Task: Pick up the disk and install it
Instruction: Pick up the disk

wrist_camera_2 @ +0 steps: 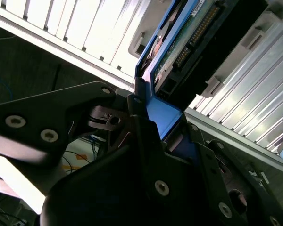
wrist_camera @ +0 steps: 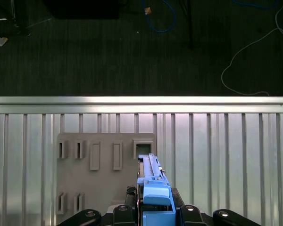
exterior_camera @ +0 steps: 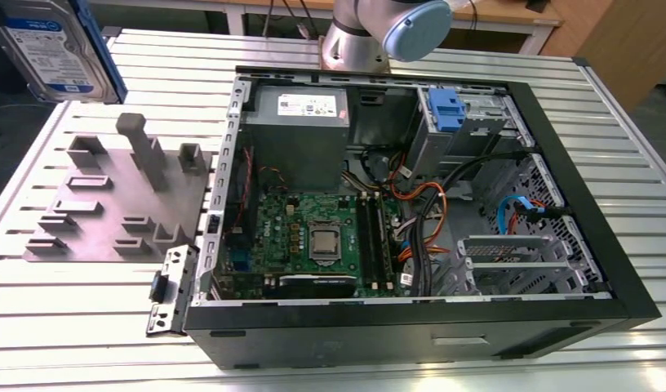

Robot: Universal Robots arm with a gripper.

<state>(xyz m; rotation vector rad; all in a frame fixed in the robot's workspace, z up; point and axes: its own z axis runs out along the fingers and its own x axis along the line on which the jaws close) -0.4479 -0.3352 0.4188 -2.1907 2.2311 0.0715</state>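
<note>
The disk (exterior_camera: 52, 45) hangs in the air, label face showing in the exterior view, its blue carrier frame running around the edges. It is off the side of the open computer case (exterior_camera: 594, 306) where the grey fixture plate (exterior_camera: 104, 204) lies, and well apart from the case itself. In the first wrist view the disk stands edge-on over that plate, touching none of its slots.

The gripper (wrist_camera_2: 161, 115) is clamped on the disk. In the second wrist view its dark fingers (wrist_camera_2: 142, 127) press on the blue frame from either side, with the drive's connector end pointing back toward the wrist.

The step in hand looks like the carry. Doing it well depends on the hold. The grip sits on plastic, not on the metal body, so a steady, unhurried motion should keep the drive from pivoting between the jaws. Inside the case, orange and black cables (exterior_camera: 420, 200) crowd the space beside the blue bracket (exterior_camera: 446, 110) at the drive bays, so anything entering there has little room to swing. The slatted table (exterior_camera: 594, 106) carries both case and plate.
</note>
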